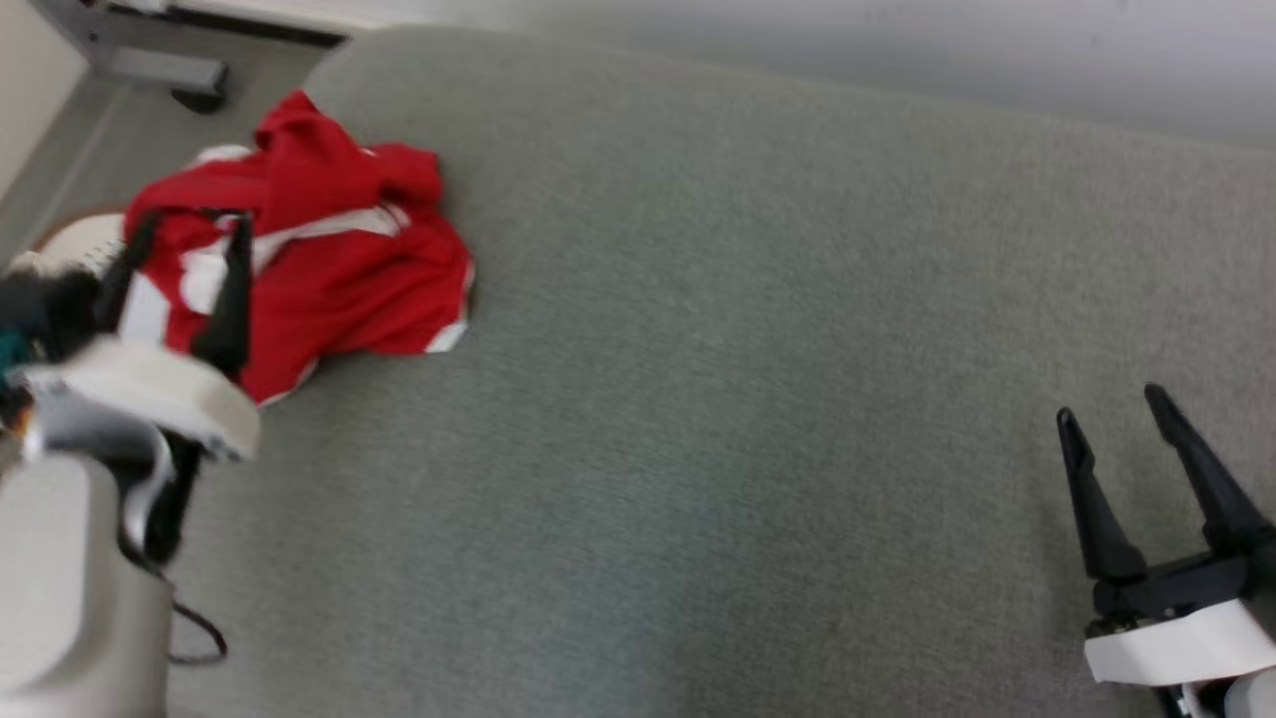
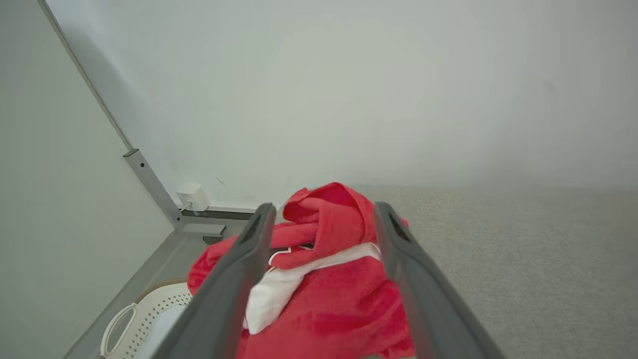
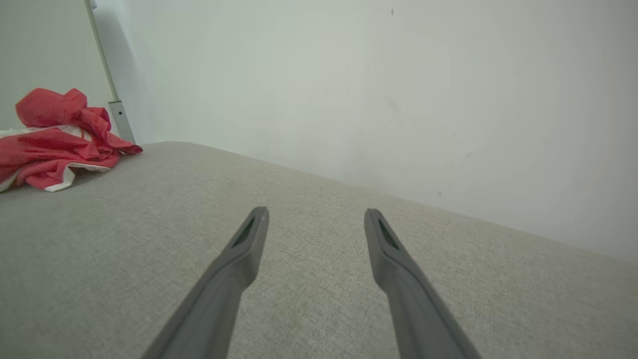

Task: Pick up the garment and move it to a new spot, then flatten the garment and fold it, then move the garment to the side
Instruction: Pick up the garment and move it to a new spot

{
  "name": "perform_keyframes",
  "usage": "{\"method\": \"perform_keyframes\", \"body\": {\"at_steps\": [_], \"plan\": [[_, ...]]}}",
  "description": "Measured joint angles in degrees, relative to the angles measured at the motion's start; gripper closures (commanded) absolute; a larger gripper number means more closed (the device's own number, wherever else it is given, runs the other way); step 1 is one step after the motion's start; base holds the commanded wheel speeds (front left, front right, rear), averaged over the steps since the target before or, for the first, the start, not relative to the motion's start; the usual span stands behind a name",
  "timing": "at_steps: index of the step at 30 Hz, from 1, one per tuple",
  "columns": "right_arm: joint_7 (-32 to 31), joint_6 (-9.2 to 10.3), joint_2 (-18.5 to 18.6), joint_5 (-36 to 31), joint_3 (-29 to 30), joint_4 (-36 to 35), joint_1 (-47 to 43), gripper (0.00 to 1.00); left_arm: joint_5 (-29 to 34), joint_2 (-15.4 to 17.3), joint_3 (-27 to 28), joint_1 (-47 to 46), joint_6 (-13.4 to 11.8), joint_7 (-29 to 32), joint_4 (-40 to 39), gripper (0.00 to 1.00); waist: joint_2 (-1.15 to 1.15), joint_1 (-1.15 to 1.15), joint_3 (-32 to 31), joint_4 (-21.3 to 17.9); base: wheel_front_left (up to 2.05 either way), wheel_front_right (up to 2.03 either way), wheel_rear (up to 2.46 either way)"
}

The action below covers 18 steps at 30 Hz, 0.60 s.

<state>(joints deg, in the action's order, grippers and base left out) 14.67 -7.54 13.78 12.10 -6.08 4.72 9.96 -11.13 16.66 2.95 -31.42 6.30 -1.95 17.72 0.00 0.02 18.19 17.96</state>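
From the head view, the red-and-white garment (image 1: 319, 249) lies crumpled at a rounded corner of the grey fabric surface (image 1: 698, 399), its left part reaching past the surface's edge. The left tool (image 1: 194, 227) is over the garment's near-left part with its two dark fingers apart, nothing clamped between them. A white perforated laundry basket (image 1: 85, 244) peeks out just left of the garment, below the edge. Beyond the garment, a grey metal frame foot (image 1: 150, 65) sits on the floor. To the right of the garment the surface runs bare all the way to the right tool (image 1: 1111, 405), well apart from the garment, its fingers spread.

In the left wrist view, the left tool (image 2: 324, 208) has its fingers wide, one on each side of the garment (image 2: 334, 299) and its raised red fold. I cannot tell whether they touch the cloth. The basket (image 2: 144, 309) lies lower left of the garment, and a metal post (image 2: 149, 184) rises along the wall behind it. Open surface (image 2: 523, 259) stretches right of the garment.

The right wrist view has the right tool (image 3: 315, 214) spread and holding nothing above bare surface (image 3: 149, 239). The garment (image 3: 55, 144) sits far off at the left, by the surface's far edge and the wall (image 3: 349, 99).
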Motion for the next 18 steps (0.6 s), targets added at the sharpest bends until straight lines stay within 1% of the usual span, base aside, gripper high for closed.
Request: {"method": "perform_keyframes", "body": {"at_steps": [2, 4, 8, 11, 13, 15, 16, 17, 18], "plan": [[-0.3, 0.00, 1.1, 0.0, -0.1, -1.0, 1.0, 0.00, -0.3, 1.6, -0.6, -4.6, 0.3, 3.1, 3.0, 0.00, 0.00, 0.00, 2.6, -1.1, 0.00, 0.00, 0.00], [-0.8, -0.01, 1.9, 0.0, -0.3, -2.0, 1.8, 0.00, -1.7, 2.2, -0.4, -8.5, 0.4, 6.1, 6.7, 0.00, 0.00, 0.01, 5.0, -2.4, 0.00, 0.00, 0.00], [-1.6, -0.01, 3.0, 0.0, -0.5, -4.1, 3.0, 0.00, -3.1, 4.8, -0.3, -16.0, 0.7, 8.8, 14.7, 0.00, 0.00, 0.01, 9.1, -4.9, 0.00, 0.00, 0.00], [-2.0, -0.01, 3.5, 0.0, -0.7, -5.5, 3.2, 0.00, -2.9, 6.2, 0.1, -19.5, -1.2, 10.2, 21.4, 0.00, 0.00, 0.01, 11.5, -7.0, 0.00, 0.00, 0.00], [-2.1, -0.01, 3.6, 0.0, -0.7, -6.5, 3.3, 0.00, -3.2, 6.2, 0.6, -21.0, -2.5, 11.4, 25.3, 0.00, 0.00, 0.01, 12.7, -8.4, 0.00, 0.00, 0.00], [-2.1, -0.01, 3.5, 0.1, -0.6, -7.2, 3.1, 0.00, -3.2, 6.4, 0.8, -21.9, -3.2, 12.8, 29.1, 0.00, 0.00, 0.00, 13.6, -9.6, 0.00, 0.00, 0.00], [-2.2, -0.01, 3.4, 0.1, -0.4, -7.5, 3.0, 0.00, -3.3, 6.6, 1.2, -22.5, -4.0, 13.0, 30.6, 0.16, 0.00, 0.00, 14.0, -10.1, 0.00, 0.00, 0.00], [-2.2, -0.01, 3.3, 0.1, -0.3, -7.6, 2.9, 0.00, -3.3, 7.1, 1.1, -23.0, -4.2, 13.1, 31.9, 0.89, 0.00, 0.00, 14.3, -10.5, 0.00, 0.00, 0.00], [-2.2, -0.01, 3.1, 0.1, -0.2, -7.7, 2.8, 0.00, -3.2, 7.6, 1.0, -23.5, -4.5, 13.1, 32.9, 1.00, 0.00, 0.00, 14.4, -10.9, 0.00, 0.00, 0.00]]}}
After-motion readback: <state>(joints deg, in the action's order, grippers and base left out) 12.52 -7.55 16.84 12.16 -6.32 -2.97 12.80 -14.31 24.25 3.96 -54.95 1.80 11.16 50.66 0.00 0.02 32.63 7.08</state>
